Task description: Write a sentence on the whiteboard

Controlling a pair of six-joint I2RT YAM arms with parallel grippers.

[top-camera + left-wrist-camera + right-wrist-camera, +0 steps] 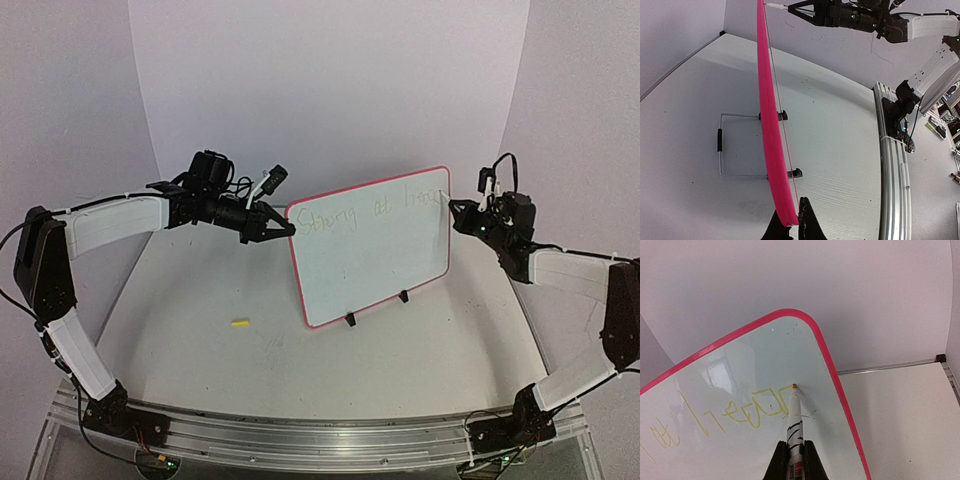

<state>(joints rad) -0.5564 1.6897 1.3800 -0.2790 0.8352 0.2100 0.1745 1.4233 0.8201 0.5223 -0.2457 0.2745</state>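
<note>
The whiteboard is propped upright on its wire stand mid-table, between the two arms. Its left rim is pinched by the left gripper. A marker is clamped in the right gripper, jaws pressed onto its barrel. The tip is set against the board's upper right corner, at the end of the sentence — faint yellow cursive, roughly "Strong at heart". A small yellow object lies on the table — left of the board.

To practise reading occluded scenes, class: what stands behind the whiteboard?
Behind the whiteboard, the left wrist view shows a wire stand resting on the table. From above, the board hides it; only two black feet show.
</note>
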